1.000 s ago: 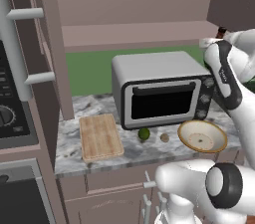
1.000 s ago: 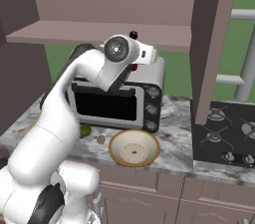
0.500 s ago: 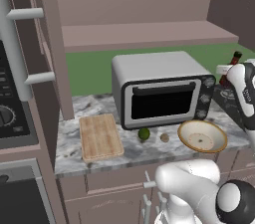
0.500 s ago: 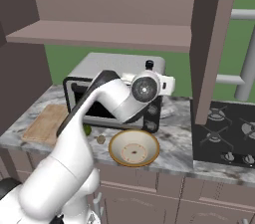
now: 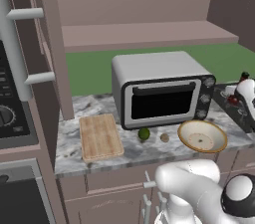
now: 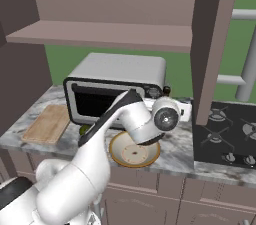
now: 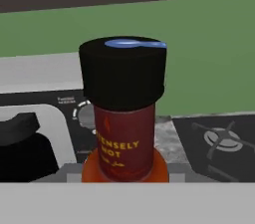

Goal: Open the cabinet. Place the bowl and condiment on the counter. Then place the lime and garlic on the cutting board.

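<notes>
Showing the task roughly at its midpoint. The cabinet (image 5: 50,44) is seen with its doors swung wide and its shelf (image 5: 149,34) bare, so the opening step is judged done. The bowl (image 5: 202,136) is set on the counter (image 5: 134,152) in front of the oven (image 5: 162,93), and that step is also judged complete.

The bottle (image 7: 124,113) is seen upright and close before the hand camera, at the right end of the oven near the stovetop (image 6: 225,134). Its placing is judged to be the step in hand. The lime (image 5: 144,134) and garlic (image 5: 164,138) lie on the counter between the board (image 5: 100,136) and the bowl, apart from both. The board carries nothing, so both transfers are left to do.

The gripper (image 5: 240,96) is cut off at the frame edge in the left base view and is screened by the wrist in the right base view. Its fingertips cannot be made out, so it cannot be told whether the bottle is clamped or released. The bottle's foot is hidden, and its contact with the counter cannot be judged.
</notes>
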### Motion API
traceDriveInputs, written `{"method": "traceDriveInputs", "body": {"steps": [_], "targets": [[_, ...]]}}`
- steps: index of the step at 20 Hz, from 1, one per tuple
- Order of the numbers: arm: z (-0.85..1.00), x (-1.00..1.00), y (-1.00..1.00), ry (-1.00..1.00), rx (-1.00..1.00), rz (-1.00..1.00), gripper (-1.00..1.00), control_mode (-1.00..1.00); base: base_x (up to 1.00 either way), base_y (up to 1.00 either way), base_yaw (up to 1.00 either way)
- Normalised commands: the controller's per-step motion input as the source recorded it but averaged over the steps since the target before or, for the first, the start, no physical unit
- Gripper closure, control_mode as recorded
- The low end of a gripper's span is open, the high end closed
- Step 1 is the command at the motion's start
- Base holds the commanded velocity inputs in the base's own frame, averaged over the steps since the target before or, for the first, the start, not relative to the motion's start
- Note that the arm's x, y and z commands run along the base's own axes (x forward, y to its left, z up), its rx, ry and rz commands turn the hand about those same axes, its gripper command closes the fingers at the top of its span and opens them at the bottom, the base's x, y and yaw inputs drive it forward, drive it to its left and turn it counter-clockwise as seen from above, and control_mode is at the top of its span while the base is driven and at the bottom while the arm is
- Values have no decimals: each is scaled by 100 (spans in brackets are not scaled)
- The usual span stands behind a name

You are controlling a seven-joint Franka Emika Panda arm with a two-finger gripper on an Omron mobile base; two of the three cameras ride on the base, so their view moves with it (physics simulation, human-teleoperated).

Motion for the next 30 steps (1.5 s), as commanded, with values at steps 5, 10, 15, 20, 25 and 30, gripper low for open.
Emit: {"method": "traceDriveInputs", "body": {"steps": [5,10,15,20,25,30], "targets": [[-67,0,-64,4,0,1,100,-100,0,0,0],[-71,14,-37,0,-1,4,100,-100,0,0,0],[-68,24,-16,0,-4,4,100,-100,0,0,0],[-61,44,-3,0,-5,1,100,-100,0,0,0],[-59,43,-9,0,-4,1,100,-100,0,0,0],[-63,27,-34,0,0,3,100,-100,0,0,0]]}}
